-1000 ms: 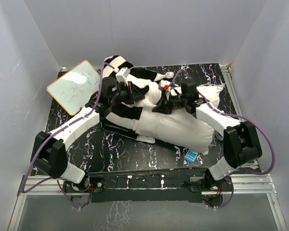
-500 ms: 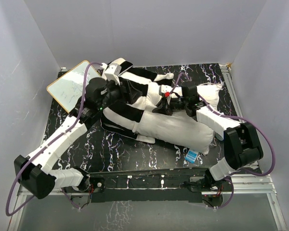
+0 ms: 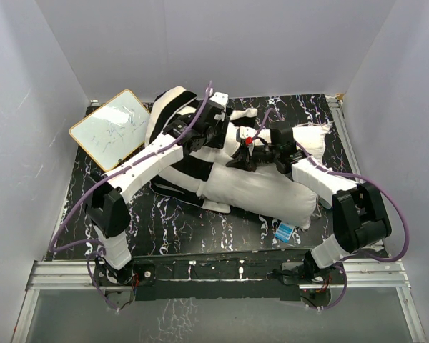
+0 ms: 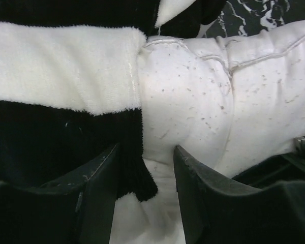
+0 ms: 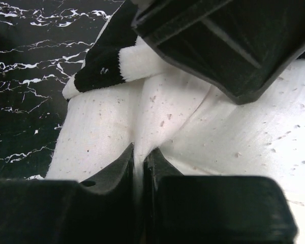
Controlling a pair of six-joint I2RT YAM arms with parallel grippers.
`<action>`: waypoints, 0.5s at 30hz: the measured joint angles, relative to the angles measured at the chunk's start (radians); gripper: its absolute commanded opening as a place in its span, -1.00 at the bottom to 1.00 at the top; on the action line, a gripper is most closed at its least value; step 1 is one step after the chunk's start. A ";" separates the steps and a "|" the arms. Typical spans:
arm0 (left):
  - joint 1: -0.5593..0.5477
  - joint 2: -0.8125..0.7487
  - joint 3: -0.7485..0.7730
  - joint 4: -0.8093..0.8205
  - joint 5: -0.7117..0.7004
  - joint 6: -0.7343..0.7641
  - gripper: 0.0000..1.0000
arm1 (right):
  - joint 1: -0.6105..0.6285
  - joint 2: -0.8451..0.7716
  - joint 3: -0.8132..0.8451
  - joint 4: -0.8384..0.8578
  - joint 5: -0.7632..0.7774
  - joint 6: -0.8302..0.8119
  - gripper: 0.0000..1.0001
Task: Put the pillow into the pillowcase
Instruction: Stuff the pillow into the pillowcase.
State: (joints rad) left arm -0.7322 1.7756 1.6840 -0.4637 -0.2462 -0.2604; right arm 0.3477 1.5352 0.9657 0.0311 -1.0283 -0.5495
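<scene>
- White pillow lies slantwise across the middle of the black marbled table, its far-left end tucked inside the pillowcase. Its near-right bulk is bare.
- Pillowcase: wide black and white stripes, plush nap in the left wrist view. It is bunched at the far-left of the pillow, with one end humped up toward the back wall. Its open edge crosses the pillow about a third of the way along.
- Left gripper: claw apart, hovering low over the pillowcase edge. The black hem and a strip of bare pillow lie in the gap. One finger sits over black cloth, the other over white pillow fabric. No pinch is evident.
- Right gripper: claw drawn together, clamped on a raised fold of white pillow fabric just beside the pillowcase edge. Creases fan out from the pinch.
- In the top view the two grippers are close together over the far side of the pillow, the left arm reaching diagonally across the striped cloth.
- Whiteboard: at the far-left corner of the table, tilted, faint blue scribbles on it.
- Small blue-and-white item: on the table near the pillow's near-right corner; too small to identify.
</scene>
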 measured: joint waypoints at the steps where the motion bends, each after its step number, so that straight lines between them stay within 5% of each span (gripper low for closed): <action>1: 0.000 0.015 0.016 -0.020 -0.020 0.011 -0.35 | 0.000 0.000 0.000 0.000 0.000 0.000 -0.84; 8: 0.000 0.020 0.055 -0.076 -0.094 0.064 -1.00 | 0.000 0.000 0.000 0.002 -0.002 0.000 -0.84; 15: 0.000 0.020 0.084 -0.089 -0.073 0.114 -1.00 | 0.000 0.000 0.000 0.002 -0.003 0.002 -0.84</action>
State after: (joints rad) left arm -0.7322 1.7954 1.7676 -0.5529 -0.3195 -0.1459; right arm 0.3477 1.5352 0.9653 0.0334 -1.0313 -0.5480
